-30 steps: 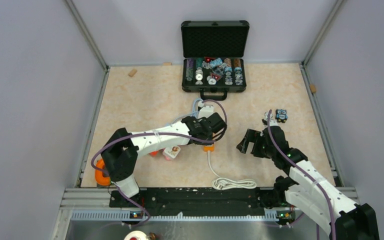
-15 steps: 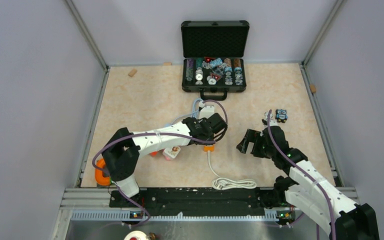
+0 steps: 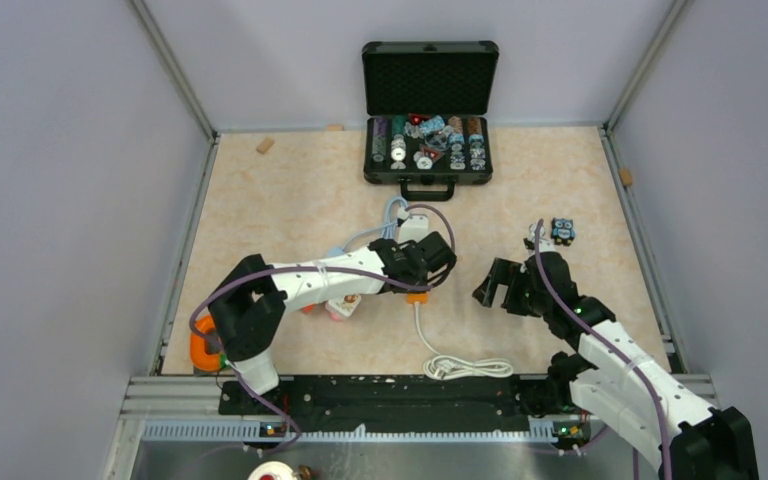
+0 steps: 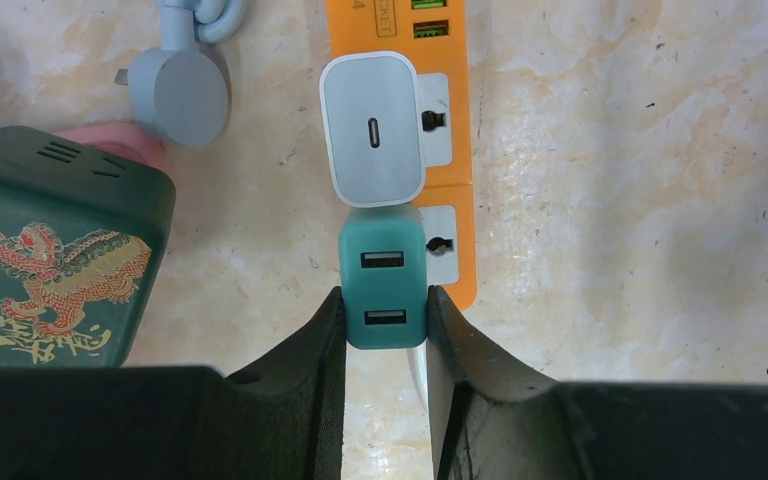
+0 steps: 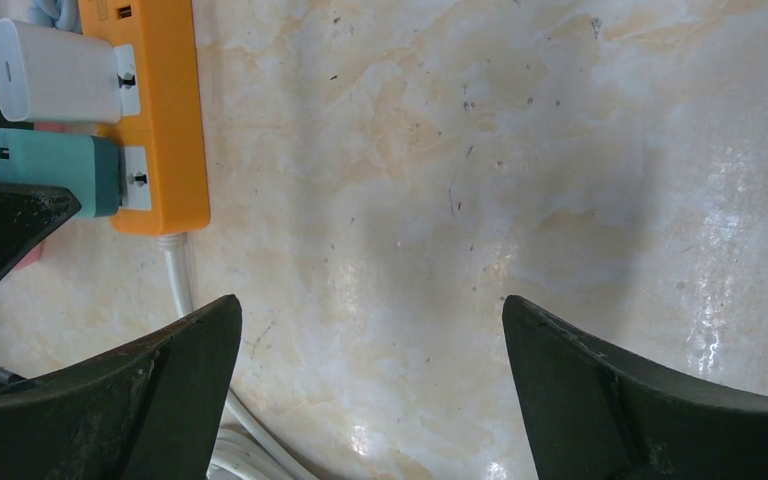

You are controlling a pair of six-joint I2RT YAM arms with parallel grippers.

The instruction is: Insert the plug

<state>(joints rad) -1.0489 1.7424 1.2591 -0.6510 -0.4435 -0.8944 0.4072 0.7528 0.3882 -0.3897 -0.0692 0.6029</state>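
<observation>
My left pincer clamps the teal plug, a smooth rounded block with two USB ports. It sits against the end socket of the glossy orange power strip, touching a white charger. Since a second ago my left arm has barely moved. My right pincer gapes wide.

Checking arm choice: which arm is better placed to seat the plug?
Left. The left gripper is shut on the teal charger at the orange power strip; the right gripper hangs open, off to the side.
</observation>
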